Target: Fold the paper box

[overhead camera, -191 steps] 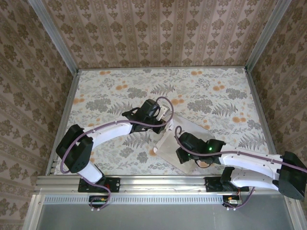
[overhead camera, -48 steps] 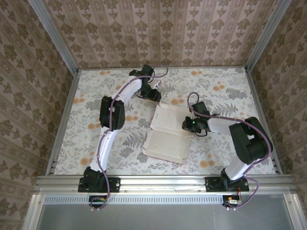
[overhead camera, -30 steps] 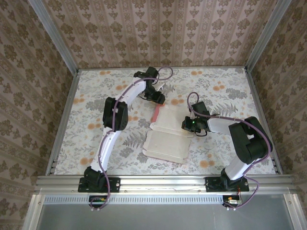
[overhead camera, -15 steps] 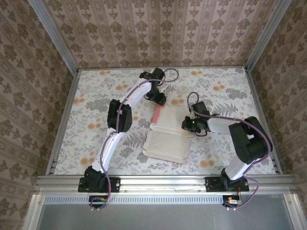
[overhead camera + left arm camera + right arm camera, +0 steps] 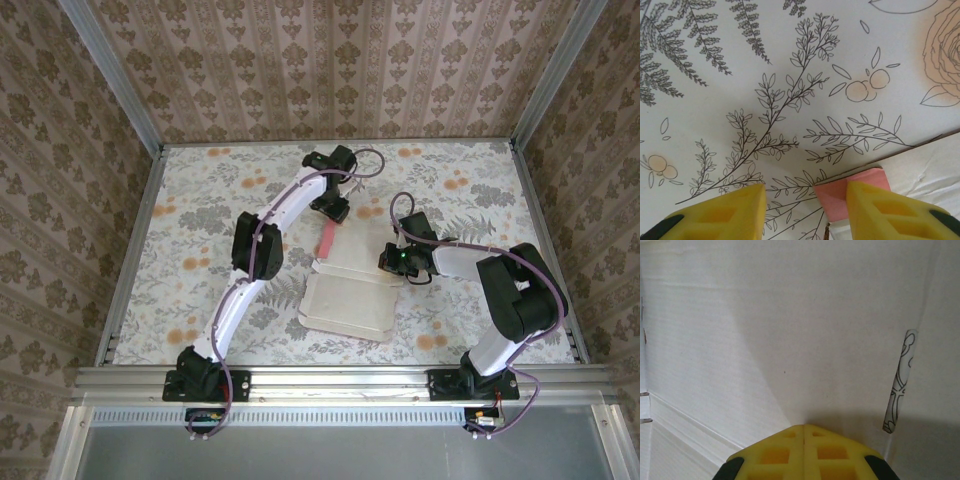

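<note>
Top external view: the paper box (image 5: 350, 295) lay opened out, pale face up, near the middle of the bench (image 5: 200, 200). A pink flap (image 5: 326, 238) stood raised along its far left edge. The left tool (image 5: 335, 210) hung just beyond that flap, on the far side of the box. The right tool (image 5: 390, 262) rested on the box's far right part. I judged that it was placed there to pin the sheet down so that it would not slide while the flap was worked.

Left wrist view: the left tool (image 5: 806, 210) had its yellow fingers well apart and held nothing. The corner of the pink flap (image 5: 852, 192) sat in the gap, just beside one finger, and the other finger stood over bare patterned bench (image 5: 765, 75). The pale face of the box (image 5: 925, 165) ran off behind the flap. I judged the tool to be lined up to pinch or push that flap inward along its crease.

Right wrist view: the right tool (image 5: 803, 440) had its fingers closed tight together with nothing between them. Its tip was set against the pale cardboard of the box (image 5: 790, 330), beside a narrow slot (image 5: 897, 385) through which the bench pattern showed. A fold line (image 5: 690, 420) crossed the cardboard to one side of the tip.
</note>
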